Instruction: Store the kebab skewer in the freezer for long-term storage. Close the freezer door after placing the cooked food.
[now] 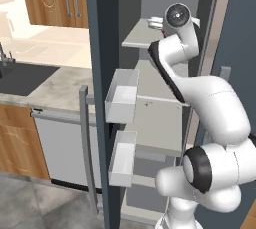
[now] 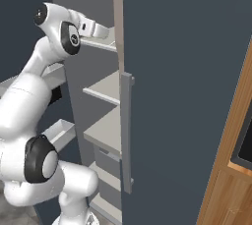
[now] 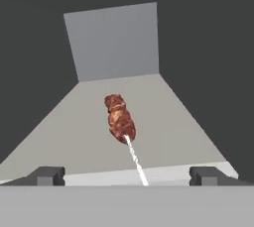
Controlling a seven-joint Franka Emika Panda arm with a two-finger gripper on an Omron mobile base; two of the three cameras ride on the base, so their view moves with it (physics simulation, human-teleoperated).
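Grey shelving inside the freezer (image 1: 165, 123) surrounds the reach of the arm, with the freezer door (image 1: 102, 98) swung wide and its white bins (image 1: 122, 95) facing the opening. In the hand view the two dark fingertips (image 3: 47, 175) stand far apart at the bottom corners, spread wide and gripping nothing; the gripper (image 3: 127, 176) is released. Just beyond them the kebab skewer (image 3: 121, 122) lies flat on an upper shelf (image 3: 163, 122), meat end toward the back wall, bare stick pointing back between the fingers, touching neither as far as can be seen. From the base cameras the hand (image 2: 96, 30) sits at the front edge of that upper shelf.

As a judgement, the storing half looks done: the food rests inside and is let go. What is left is to draw the arm out of the compartment and swing the open door shut, minding the bins and the long bar handle (image 1: 86, 143) on the way.
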